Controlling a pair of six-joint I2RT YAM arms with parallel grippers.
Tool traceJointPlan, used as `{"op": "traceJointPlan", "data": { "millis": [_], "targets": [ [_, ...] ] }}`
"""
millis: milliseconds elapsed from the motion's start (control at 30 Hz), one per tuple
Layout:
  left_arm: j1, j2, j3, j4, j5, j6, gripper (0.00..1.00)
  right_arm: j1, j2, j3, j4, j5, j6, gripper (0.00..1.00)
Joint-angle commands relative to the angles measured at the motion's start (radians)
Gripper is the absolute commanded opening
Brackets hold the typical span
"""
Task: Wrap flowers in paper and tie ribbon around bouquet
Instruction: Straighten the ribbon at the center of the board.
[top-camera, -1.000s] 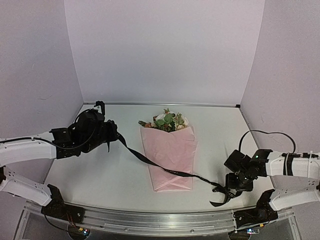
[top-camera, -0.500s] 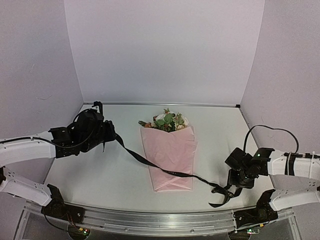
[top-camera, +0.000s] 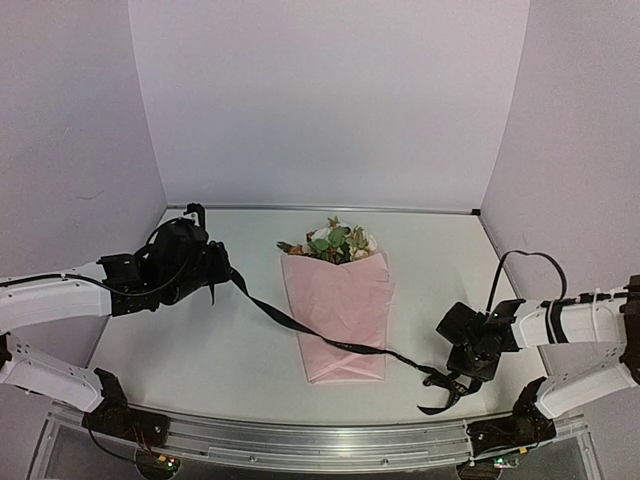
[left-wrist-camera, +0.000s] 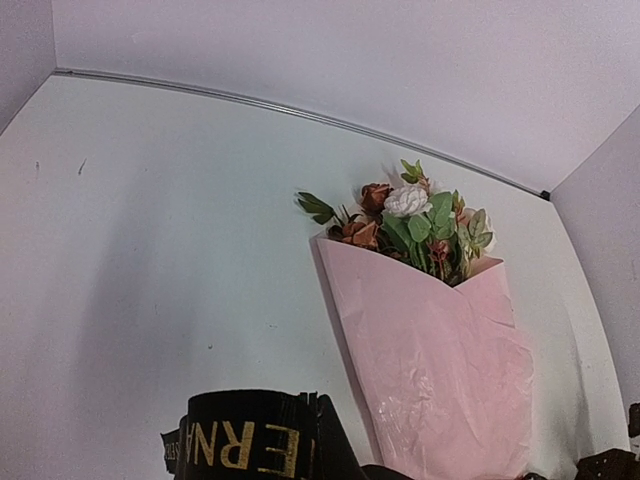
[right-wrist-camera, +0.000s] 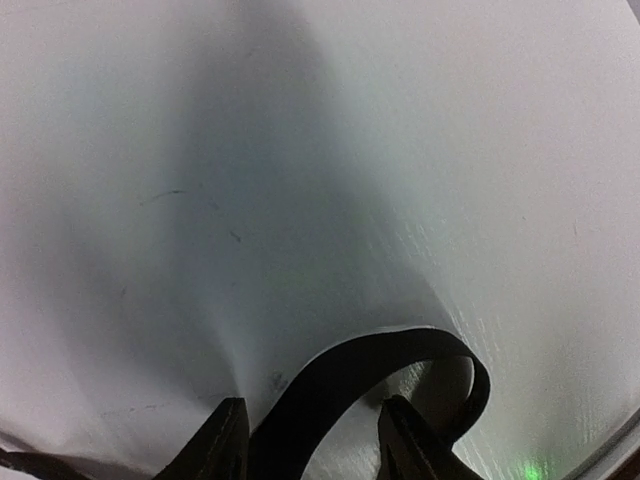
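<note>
The bouquet lies in the middle of the table: pink paper (top-camera: 340, 310) folded round the flowers (top-camera: 335, 243), heads pointing to the back. The black ribbon (top-camera: 300, 327) runs from my left gripper (top-camera: 215, 268) across the paper's lower part to a loose curl at the front right. In the left wrist view, gold-lettered ribbon (left-wrist-camera: 240, 440) fills the bottom edge in front of the paper (left-wrist-camera: 440, 360) and flowers (left-wrist-camera: 410, 215); that gripper is shut on it. My right gripper (top-camera: 458, 378) (right-wrist-camera: 312, 405) hangs low over the curl, fingers (right-wrist-camera: 215, 450) apart, ribbon (right-wrist-camera: 400, 345) passing between them.
A metal rail (top-camera: 320, 440) runs along the table's near edge. Pale walls close in the back and both sides. A black cable (top-camera: 520, 265) loops above the right arm. The ribbon's free end (top-camera: 440, 402) lies close to the front edge.
My right gripper has shifted left and down over the ribbon's curl, and its fingers have come closer together. The left gripper and the bouquet have stayed put.
</note>
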Motion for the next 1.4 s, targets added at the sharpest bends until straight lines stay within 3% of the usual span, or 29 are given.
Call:
{"op": "traceJointPlan", "data": {
  "millis": [0, 100, 167, 200, 433, 667, 767, 867, 967, 1033, 1133, 1367],
  "targets": [
    [0.007, -0.025, 0.034, -0.020, -0.039, -0.017, 0.00, -0.008, 0.069, -0.039, 0.144, 0.027, 0.072, 0.41],
    [0.007, -0.036, 0.041, -0.037, -0.056, -0.019, 0.00, -0.018, 0.073, -0.037, 0.161, 0.032, 0.082, 0.24],
    [0.009, -0.051, 0.058, -0.061, -0.092, -0.010, 0.00, -0.044, 0.018, -0.035, 0.147, 0.052, 0.068, 0.05],
    [0.011, -0.063, 0.068, -0.069, -0.109, 0.003, 0.00, -0.062, -0.019, -0.023, 0.120, 0.064, 0.049, 0.01],
    [0.047, -0.110, 0.193, -0.159, -0.291, 0.123, 0.00, -0.199, -0.267, 0.245, -0.133, 0.201, -0.244, 0.00],
    [0.161, -0.120, 0.324, -0.305, -0.372, 0.140, 0.00, -0.416, -0.279, 0.469, -0.153, 0.017, -0.325, 0.00],
    [0.165, -0.159, 0.364, -0.323, -0.399, 0.163, 0.00, -0.451, -0.272, 0.586, -0.239, 0.061, -0.379, 0.00],
    [0.165, -0.198, 0.380, -0.301, -0.284, 0.200, 0.00, -0.454, -0.280, 0.671, -0.325, 0.177, -0.463, 0.00],
    [0.165, -0.213, 0.357, -0.250, -0.049, 0.267, 0.00, -0.453, -0.326, 0.648, -0.386, 0.277, -0.479, 0.00],
    [0.165, -0.193, 0.350, -0.294, -0.007, 0.239, 0.00, -0.454, -0.380, 0.569, -0.402, 0.318, -0.431, 0.06],
    [0.165, -0.170, 0.314, -0.394, -0.071, 0.139, 0.00, -0.459, -0.442, 0.420, -0.408, 0.329, -0.339, 0.23],
    [0.165, -0.142, 0.122, -0.532, -0.046, -0.116, 0.00, -0.474, -0.501, 0.226, -0.422, 0.240, -0.209, 0.56]
  ]
}}
